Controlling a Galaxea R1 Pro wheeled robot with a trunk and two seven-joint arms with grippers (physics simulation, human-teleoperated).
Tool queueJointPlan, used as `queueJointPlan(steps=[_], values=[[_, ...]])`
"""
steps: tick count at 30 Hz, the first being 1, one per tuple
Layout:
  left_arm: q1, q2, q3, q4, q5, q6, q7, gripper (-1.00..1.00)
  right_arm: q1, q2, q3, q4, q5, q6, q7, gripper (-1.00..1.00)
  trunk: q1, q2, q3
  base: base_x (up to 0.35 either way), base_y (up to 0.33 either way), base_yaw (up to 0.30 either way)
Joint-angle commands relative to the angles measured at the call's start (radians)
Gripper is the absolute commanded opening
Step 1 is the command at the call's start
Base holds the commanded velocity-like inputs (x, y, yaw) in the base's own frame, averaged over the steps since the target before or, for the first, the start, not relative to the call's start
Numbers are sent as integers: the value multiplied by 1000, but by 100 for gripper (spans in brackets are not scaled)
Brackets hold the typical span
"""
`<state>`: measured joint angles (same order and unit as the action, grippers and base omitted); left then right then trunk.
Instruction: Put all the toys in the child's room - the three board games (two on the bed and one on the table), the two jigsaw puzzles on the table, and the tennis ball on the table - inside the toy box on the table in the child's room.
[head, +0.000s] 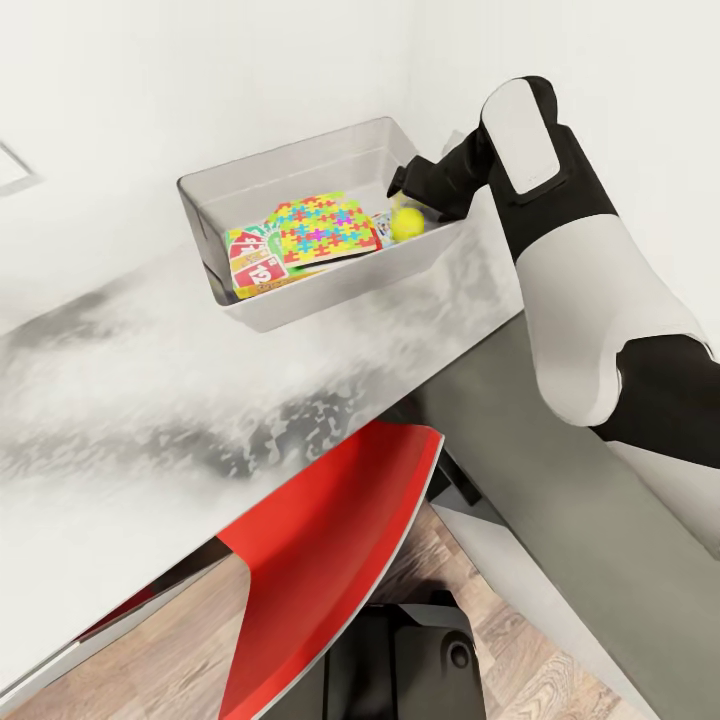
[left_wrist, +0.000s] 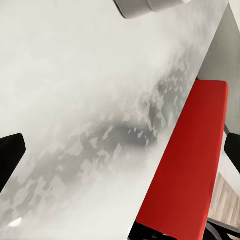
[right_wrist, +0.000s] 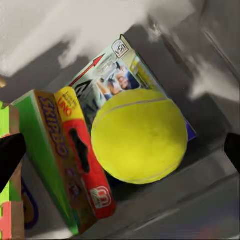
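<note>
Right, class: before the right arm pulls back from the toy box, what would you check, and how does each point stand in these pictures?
1. Tennis ball inside the toy box: ok, it lies among the boxes.
2. Right gripper released: ok, fingertips sit wide of the ball on both sides.
3. Jigsaw puzzle and red game box inside: ok.
4. All six toys in: cannot tell, the stack hides what lies underneath.
5. Toy box steady on the table: ok, though it is near the far edge.
6. Left gripper free: ok, open over bare tabletop beside the red chair.
</note>
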<state>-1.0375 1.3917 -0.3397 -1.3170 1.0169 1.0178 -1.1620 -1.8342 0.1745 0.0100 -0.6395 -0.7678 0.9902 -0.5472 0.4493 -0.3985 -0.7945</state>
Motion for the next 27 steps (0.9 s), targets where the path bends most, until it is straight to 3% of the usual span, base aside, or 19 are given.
queueJointPlan(steps=[1,22,27], values=[[-6,1,-7,1,3,5,-2,100,0,0,2,0,-4,5,-11,100,1,-2,-1,0,0,0],[-6,1,-7,1,3,4,-2,100,1,0,2,-58,2,5,-11,100,1,-2,-1,-2,0,0],[-6,1,-6,1,3,4,-2,100,1,0,2,-65,2,5,-12,100,1,-2,-1,-222,0,0]])
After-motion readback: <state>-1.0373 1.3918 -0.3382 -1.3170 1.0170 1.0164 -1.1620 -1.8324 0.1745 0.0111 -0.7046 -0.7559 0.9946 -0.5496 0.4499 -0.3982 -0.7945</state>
